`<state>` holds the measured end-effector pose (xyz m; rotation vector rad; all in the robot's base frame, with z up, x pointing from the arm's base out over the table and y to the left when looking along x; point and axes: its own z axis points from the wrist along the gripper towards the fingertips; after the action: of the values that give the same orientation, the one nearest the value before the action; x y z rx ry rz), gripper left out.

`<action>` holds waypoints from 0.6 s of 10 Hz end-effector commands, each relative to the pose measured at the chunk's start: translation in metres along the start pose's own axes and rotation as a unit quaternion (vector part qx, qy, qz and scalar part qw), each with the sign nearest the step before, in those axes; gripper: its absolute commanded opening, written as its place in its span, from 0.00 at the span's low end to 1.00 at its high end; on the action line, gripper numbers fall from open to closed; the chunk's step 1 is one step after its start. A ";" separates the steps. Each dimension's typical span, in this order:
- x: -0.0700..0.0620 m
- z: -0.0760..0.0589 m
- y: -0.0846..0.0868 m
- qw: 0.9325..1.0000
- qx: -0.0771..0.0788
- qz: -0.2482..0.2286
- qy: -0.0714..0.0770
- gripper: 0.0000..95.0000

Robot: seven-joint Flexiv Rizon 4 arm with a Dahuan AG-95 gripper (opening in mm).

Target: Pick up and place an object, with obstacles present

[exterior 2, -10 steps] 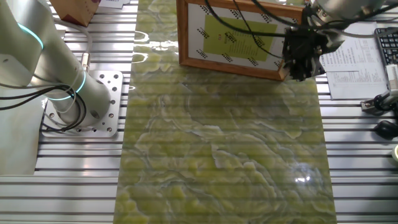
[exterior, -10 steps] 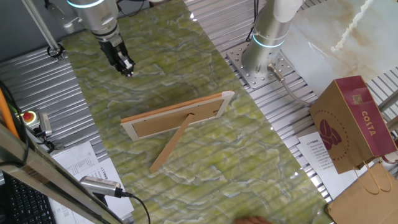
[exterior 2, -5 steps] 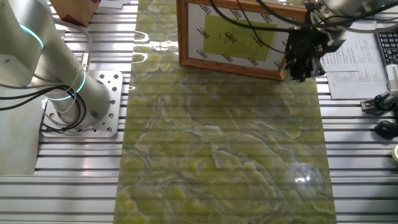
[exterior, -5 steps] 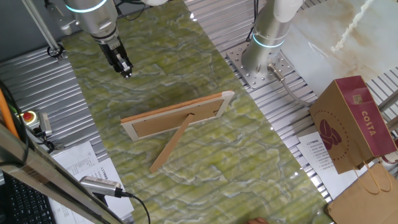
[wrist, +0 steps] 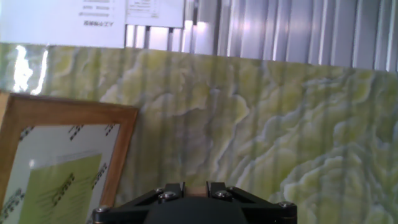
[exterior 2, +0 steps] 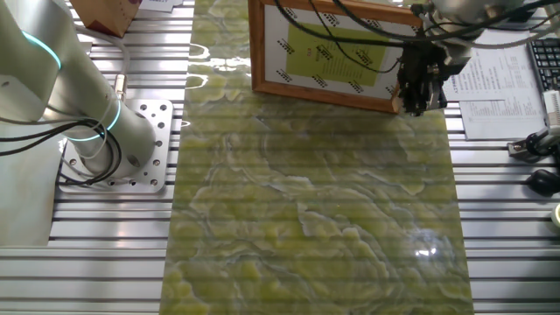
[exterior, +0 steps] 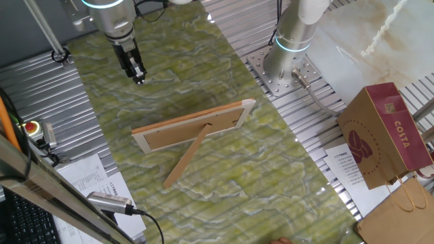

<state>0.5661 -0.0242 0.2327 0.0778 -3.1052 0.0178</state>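
The light wooden picture frame [exterior: 193,125] stands on the green marble-patterned mat, its back and long flat prop leg [exterior: 186,159] showing in one fixed view. Its front, with a yellow-green sheet, shows in the other fixed view [exterior 2: 328,52] and at the lower left of the hand view [wrist: 62,155]. My gripper [exterior: 139,76] hangs above the mat, beyond the frame and clear of it. In the other fixed view the gripper [exterior 2: 411,105] is by the frame's right end. In the hand view the jaws [wrist: 194,186] stand close together with a small brownish thing between them.
A second robot arm's base [exterior: 288,64] is bolted beside the mat. A brown paper bag [exterior: 383,135] and printed sheets [exterior: 352,166] lie on the slatted table. A keyboard [exterior 2: 547,66], papers [exterior 2: 490,87] and cables lie near the frame's right end.
The gripper has turned slightly at the wrist. The frame has not moved.
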 end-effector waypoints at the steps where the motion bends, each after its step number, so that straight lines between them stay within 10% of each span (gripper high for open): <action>1: 0.000 0.000 -0.001 0.999 -0.006 -0.034 -0.014 0.00; 6: 0.007 0.012 -0.020 0.999 -0.007 -0.036 -0.017 0.00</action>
<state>0.5603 -0.0458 0.2214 0.1960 -3.1325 -0.0102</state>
